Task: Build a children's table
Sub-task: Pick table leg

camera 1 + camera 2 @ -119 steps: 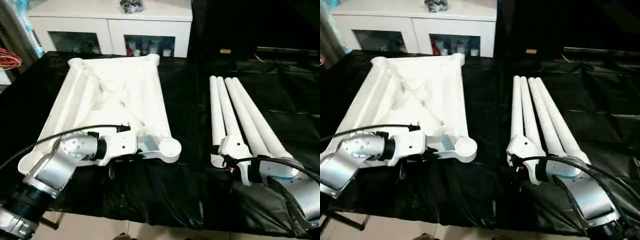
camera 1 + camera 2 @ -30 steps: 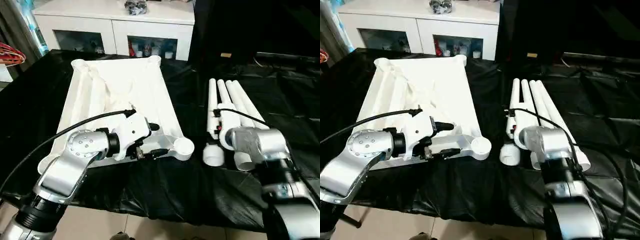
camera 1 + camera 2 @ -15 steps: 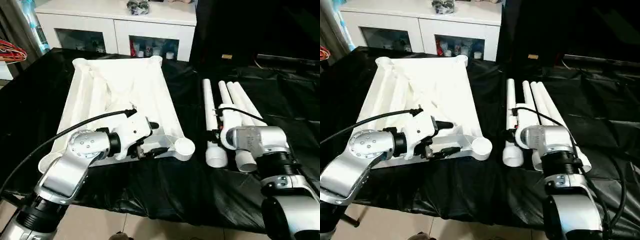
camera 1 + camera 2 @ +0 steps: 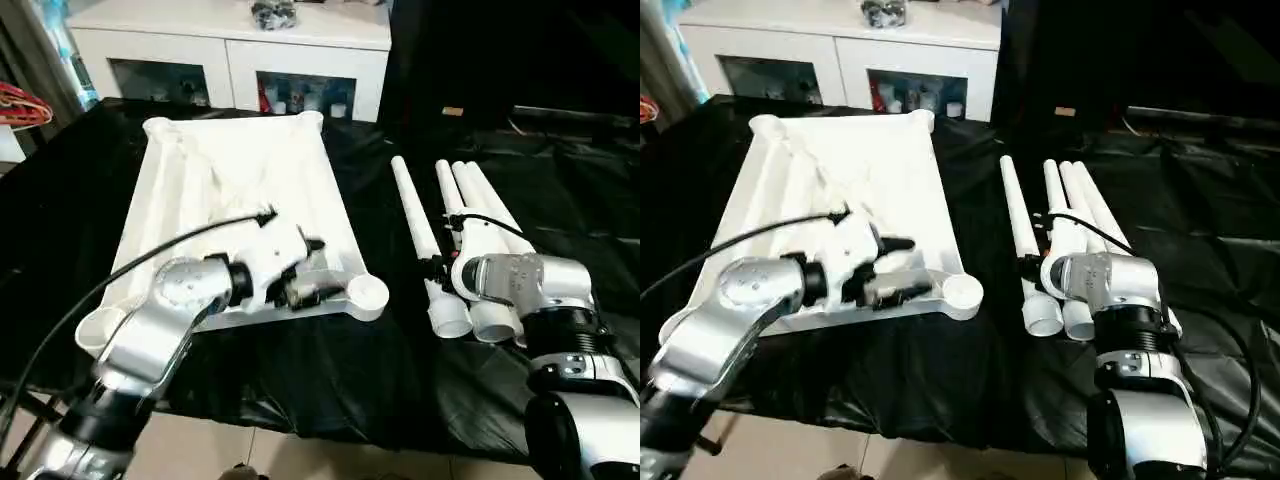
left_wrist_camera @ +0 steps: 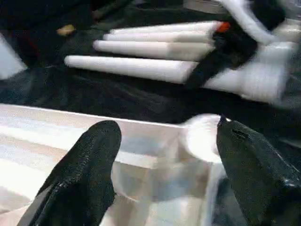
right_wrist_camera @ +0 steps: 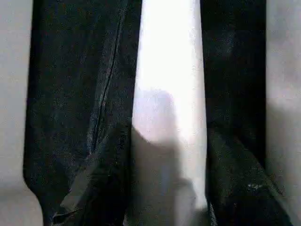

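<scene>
Right gripper has just closed onto the innermost leg and swung it out from the other three legs, so that one's ready to go in. Left gripper stays spread wide over the near corner socket of the upturned table top, farther back on the black-covered bench.

- A white cabinet stands at the back, with small items behind its glass-fronted compartments.
- A dark cluster of objects sits on its top.
- Black sheeting covers the work surface.
- Pale tiled floor shows below.
</scene>
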Robot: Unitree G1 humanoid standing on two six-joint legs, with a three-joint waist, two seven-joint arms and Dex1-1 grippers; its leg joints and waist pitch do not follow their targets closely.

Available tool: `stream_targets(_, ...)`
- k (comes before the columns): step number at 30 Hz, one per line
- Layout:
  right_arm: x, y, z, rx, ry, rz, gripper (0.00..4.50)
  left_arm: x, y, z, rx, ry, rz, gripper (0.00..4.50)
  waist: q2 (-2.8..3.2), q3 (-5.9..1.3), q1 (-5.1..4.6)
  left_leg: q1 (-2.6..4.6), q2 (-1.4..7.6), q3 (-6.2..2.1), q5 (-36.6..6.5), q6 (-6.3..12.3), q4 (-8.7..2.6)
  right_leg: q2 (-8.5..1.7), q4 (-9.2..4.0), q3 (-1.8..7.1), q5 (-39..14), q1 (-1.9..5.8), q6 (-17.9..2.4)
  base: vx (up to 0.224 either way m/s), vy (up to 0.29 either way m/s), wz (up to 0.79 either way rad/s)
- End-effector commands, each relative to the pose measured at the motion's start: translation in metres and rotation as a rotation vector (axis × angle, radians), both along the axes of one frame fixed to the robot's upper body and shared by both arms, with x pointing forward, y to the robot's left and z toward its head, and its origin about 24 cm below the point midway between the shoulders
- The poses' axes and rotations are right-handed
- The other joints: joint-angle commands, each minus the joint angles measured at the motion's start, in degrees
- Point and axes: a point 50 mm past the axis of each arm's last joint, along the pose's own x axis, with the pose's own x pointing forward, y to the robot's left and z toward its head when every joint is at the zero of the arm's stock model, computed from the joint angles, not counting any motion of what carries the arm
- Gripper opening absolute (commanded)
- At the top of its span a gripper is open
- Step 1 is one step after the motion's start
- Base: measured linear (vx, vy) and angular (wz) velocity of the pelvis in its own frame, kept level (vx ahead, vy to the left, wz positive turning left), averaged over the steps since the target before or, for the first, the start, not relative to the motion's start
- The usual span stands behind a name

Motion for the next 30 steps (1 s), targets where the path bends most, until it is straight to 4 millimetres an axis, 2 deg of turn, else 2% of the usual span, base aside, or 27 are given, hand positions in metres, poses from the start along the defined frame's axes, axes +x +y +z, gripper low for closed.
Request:
stream_targets(1,0.003,-0.002,0.013,0.037,-0.071,-0.006,1.84,0.009,0.003,0.009,0.007,-0.07,0.055,3.68,0.71,-4.25,-0.09,0.49,1.87,-0.79,-10.3,-2.65,-4.57,-4.17,-4.58,2.8,-15.2,3.05,-8.8,0.0,0.0,0.0)
stream_targets(5,0.006,-0.001,0.038,0.171,-0.247,0.007,1.84,0.019,0.0,0.016,-0.042,-0.087,0.101,3.68,0.52,-4.37,-0.05,0.33,1.86,-0.71,-9.4,-1.81,-4.44,-4.26,-4.56,2.81,-14.1,3.28,-8.8,0.0,0.0,0.0)
stream_targets(6,0.005,-0.001,0.046,0.218,-0.303,0.024,1.84,0.022,-0.002,0.02,-0.086,-0.071,0.109,3.68,0.78,-4.28,-0.02,0.22,1.79,-0.54,-9.0,-1.32,-4.35,-4.2,-4.62,2.86,-14.0,3.19,-8.9,0.0,0.0,0.0)
stream_targets(7,0.004,0.0,0.051,0.246,-0.332,0.039,1.84,0.023,-0.005,0.023,-0.12,-0.058,0.111,3.68,0.68,-4.39,0.1,0.28,1.9,-0.65,-8.4,-1.03,-4.31,-4.22,-4.47,2.79,-13.3,3.18,-9.3,0.0,0.0,0.0)
stream_targets(8,0.002,0.0,0.054,0.269,-0.344,0.057,1.84,0.025,-0.008,0.027,-0.152,-0.045,0.111,3.68,0.73,-4.35,0.1,0.11,1.84,-0.6,-8.1,-0.84,-4.35,-4.22,-4.46,2.78,-13.1,3.32,-9.5,0.0,0.0,0.0)
stream_targets(9,0.001,0.0,0.057,0.292,-0.353,0.072,1.84,0.026,-0.011,0.029,-0.174,-0.034,0.112,3.68,0.5,-4.37,0.22,0.19,1.88,-0.55,-7.8,-0.45,-4.29,-4.2,-4.51,2.77,-12.8,3.26,-9.8,0.0,0.0,0.0)
stream_targets(10,-0.002,0.001,0.06,0.321,-0.373,0.104,1.84,0.029,-0.016,0.03,-0.197,0.001,0.119,3.68,0.63,-4.44,0.28,0.13,1.94,-0.62,-7.2,-0.23,-4.27,-4.25,-4.34,2.74,-12.2,3.27,-10.3,0.0,0.0,0.0)
stream_targets(11,-0.003,0.001,0.061,0.329,-0.378,0.114,1.84,0.03,-0.017,0.03,-0.204,0.011,0.122,3.68,0.26,-4.41,0.29,0.13,1.91,-0.48,-7.1,-0.03,-4.25,-4.19,-4.44,2.75,-12.2,3.25,-10.4,0.0,0.0,0.0)
stream_targets(12,-0.006,0.002,0.063,0.354,-0.403,0.15,1.84,0.033,-0.021,0.03,-0.237,0.052,0.145,3.68,0.41,-4.39,0.37,0.05,1.96,-0.58,-6.9,0.14,-4.24,-4.28,-4.35,2.72,-12.1,3.31,-10.6,0.0,0.0,0.0)
stream_targets(13,-0.007,0.002,0.064,0.361,-0.412,0.161,1.84,0.034,-0.022,0.031,-0.249,0.066,0.153,3.68,0.04,-4.37,0.44,0.03,1.87,-0.44,-6.7,0.53,-4.14,-4.35,-4.44,2.73,-12.5,3.4,-10.7,0.0,0.0,0.0)
stream_targets(14,-0.009,0.004,0.067,0.381,-0.442,0.193,1.84,0.037,-0.024,0.032,-0.287,0.101,0.175,3.68,0.13,-4.39,0.53,0.01,1.88,-0.54,-6.5,0.67,-4.14,-4.46,-4.5,2.7,-12.8,3.38,-10.8,0.0,0.0,0.0)
stream_targets(15,-0.013,0.006,0.071,0.423,-0.478,0.232,1.84,0.039,-0.026,0.034,-0.34,0.141,0.195,3.68,-0.26,-4.23,0.48,-0.09,1.73,-0.16,-6.7,0.96,-4.02,-4.34,-4.77,2.76,-13.7,3.45,-10.6,0.0,0.0,0.0)
stream_targets(16,-0.021,0.011,0.079,0.48,-0.553,0.309,1.84,0.042,-0.031,0.041,-0.465,0.215,0.205,3.68,-0.04,-4.39,0.76,-0.01,1.91,-0.36,-6.4,1.46,-3.97,-4.51,-4.71,2.71,-13.7,3.43,-10.8,0.0,0.0,0.0)
stream_targets(17,-0.022,0.012,0.08,0.485,-0.564,0.32,1.84,0.042,-0.032,0.042,-0.483,0.224,0.205,3.68,-0.15,-4.34,0.85,-0.24,1.79,-0.24,-6.1,1.8,-3.86,-4.55,-4.79,2.65,-13.6,3.61,-10.9,0.0,0.0,0.0)
stream_targets(18,-0.03,0.016,0.085,0.522,-0.621,0.39,1.84,0.044,-0.036,0.05,-0.613,0.29,0.198,3.68,-0.01,-4.45,1.12,-0.17,1.91,-0.36,-6.0,2.27,-3.8,-4.63,-4.79,2.56,-13.7,3.5,-11.1,0.0,0.0,0.0)
stream_targets(19,-0.037,0.02,0.088,0.557,-0.651,0.437,1.84,0.045,-0.039,0.054,-0.719,0.359,0.195,3.68,-0.2,-4.49,1.1,-0.35,1.9,-0.28,-5.7,2.52,-3.68,-4.58,-4.63,2.52,-13.0,3.68,-11.5,0.0,0.0,0.0)
stream_targets(20,-0.039,0.021,0.088,0.57,-0.655,0.448,1.84,0.046,-0.04,0.055,-0.747,0.383,0.194,3.68,-0.18,-4.46,1.46,-0.26,1.89,-0.48,-5.6,2.91,-3.7,-4.7,-4.92,2.4,-13.3,3.55,-11.7,0.0,0.0,0.0)
stream_targets(21,-0.041,0.022,0.089,0.581,-0.66,0.46,1.84,0.046,-0.041,0.057,-0.775,0.398,0.187,3.68,-0.36,-4.44,1.17,-0.45,1.88,-0.63,-5.1,3.43,-3.9,-4.51,-4.82,2.29,-13.6,3.66,-11.3,0.0,0.0,0.0)
stream_targets(22,-0.042,0.022,0.089,0.586,-0.664,0.467,1.84,0.046,-0.042,0.058,-0.787,0.403,0.181,3.68,-0.24,-4.29,1.17,-0.33,1.82,-0.53,-5.3,3.7,-3.87,-4.42,-5.26,2.3,-15.2,3.34,-10.5,0.0,0.0,0.0)
stream_targets(25,-0.049,0.024,0.09,0.603,-0.677,0.52,1.84,0.045,-0.049,0.066,-0.902,0.465,0.13,3.68,-0.17,-4.28,1.18,-0.29,1.7,-0.42,-5.1,3.56,-3.88,-4.23,-5.63,2.27,-17.2,3.3,-9.0,0.0,0.0,0.0)
stream_targets(30,-0.056,0.025,0.092,0.61,-0.688,0.564,1.84,0.035,-0.057,0.08,-0.947,0.45,0.023,3.68,-0.15,-4.37,1.46,-0.24,2.13,-0.72,-4.8,3.56,-4.12,-4.41,-5.59,2.21,-16.5,3.31,-8.7,0.0,0.0,0.0)
